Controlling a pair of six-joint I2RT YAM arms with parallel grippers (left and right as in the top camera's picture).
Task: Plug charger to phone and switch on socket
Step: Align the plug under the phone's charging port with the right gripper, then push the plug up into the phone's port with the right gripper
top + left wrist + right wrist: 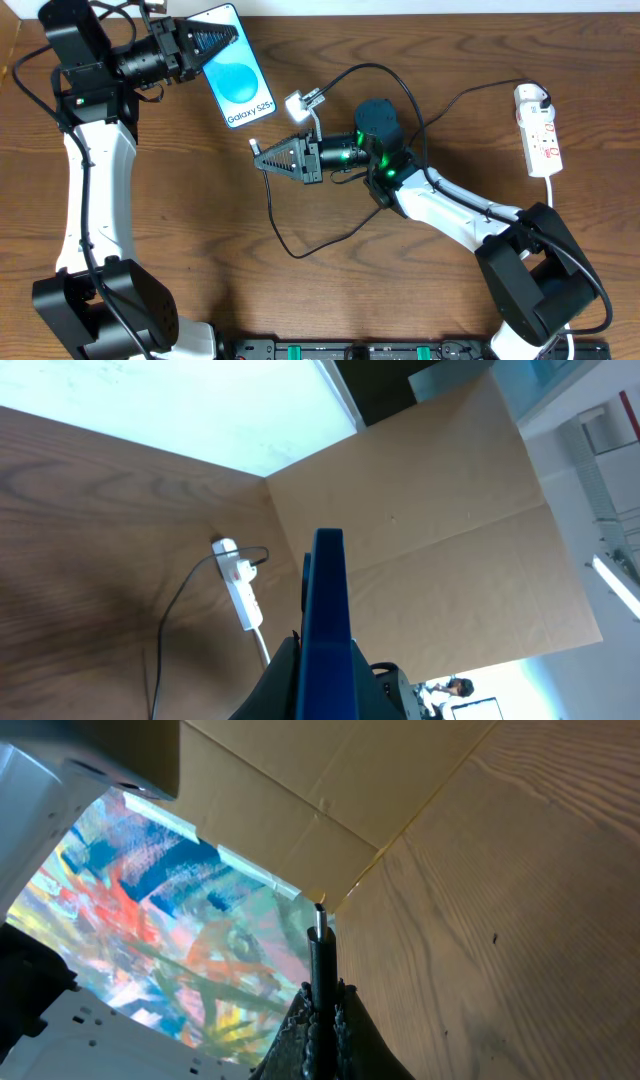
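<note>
My left gripper (pixel 222 41) is shut on the phone (pixel 245 85), gripping its upper end at the far left; the blue "Galaxy S25+" screen faces up. In the left wrist view the phone (pixel 326 585) stands edge-on between the jaws (pixel 323 652). My right gripper (pixel 263 158) is shut on the charger (pixel 256 147) near its connector tip, which points up towards the phone, a short way below and right of the phone's lower end. The right wrist view shows the charger's tip (pixel 319 945) sticking out of the jaws (pixel 323 995). The socket (pixel 540 130) lies at the far right, with a white plug in its top end.
A small white camera sits on the right wrist. Black cable loops run across the middle of the table (pixel 300 252) and towards the socket. The socket also shows in the left wrist view (pixel 240 582). Brown cardboard walls stand at the table's left and right ends.
</note>
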